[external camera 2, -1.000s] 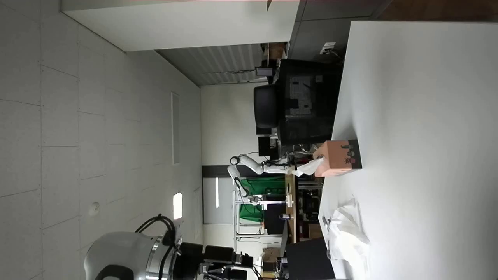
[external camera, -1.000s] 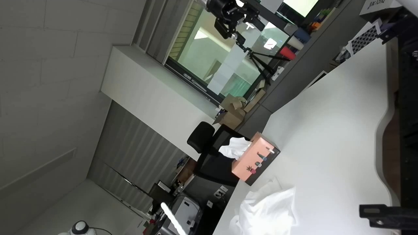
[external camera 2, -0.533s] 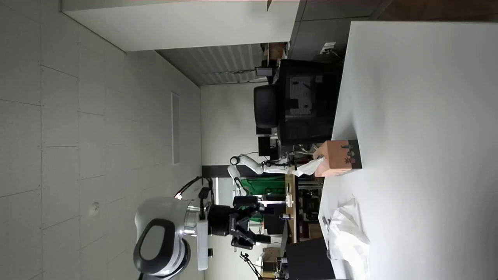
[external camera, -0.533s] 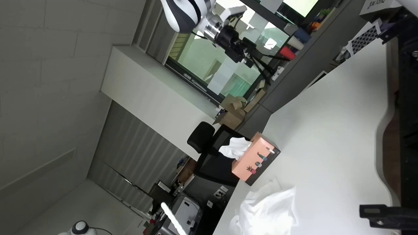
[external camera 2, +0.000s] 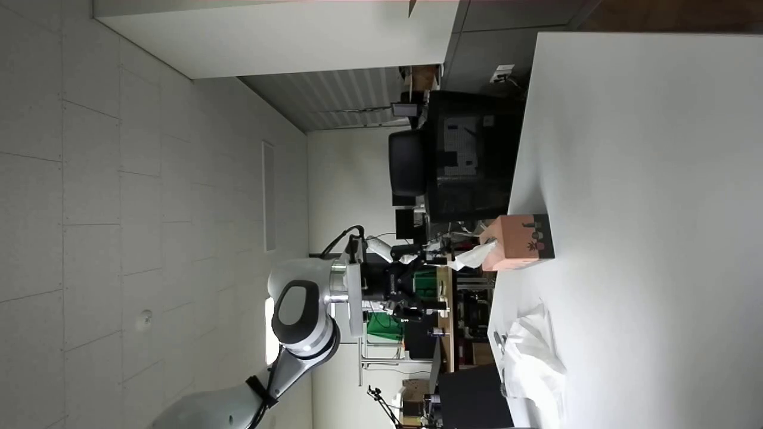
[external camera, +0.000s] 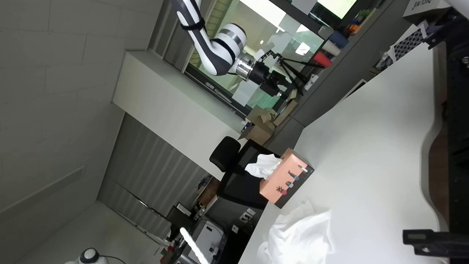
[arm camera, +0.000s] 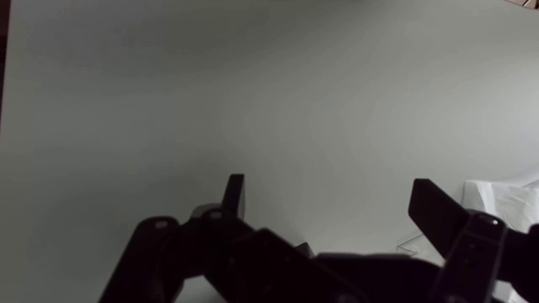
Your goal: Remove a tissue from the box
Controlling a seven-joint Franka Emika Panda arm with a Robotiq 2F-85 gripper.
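The tissue box (external camera: 284, 179), pink-orange with a dark base and cactus pictures, stands on the white table; it also shows in an exterior view (external camera 2: 517, 241). A white tissue (external camera: 263, 167) sticks out of its slot and shows in an exterior view (external camera 2: 474, 256) too. My gripper (external camera 2: 438, 281) is open and empty, above the table and apart from the tissue. In the wrist view my gripper (arm camera: 329, 177) has its fingers wide apart over bare table. A small dark corner, seemingly of the box (arm camera: 305, 249), shows behind the gripper; the rest is hidden there.
Crumpled loose tissues (external camera: 300, 238) lie on the table (external camera: 373, 154) beside the box; they also show in the wrist view (arm camera: 509, 204). A black chair (external camera 2: 471, 161) stands behind the table edge. A black bracket (external camera: 432, 242) shows at the table's near side.
The arm has come further into both exterior views. My gripper has moved down toward the table and nearer the box, staying open. The box and tissues have not moved.
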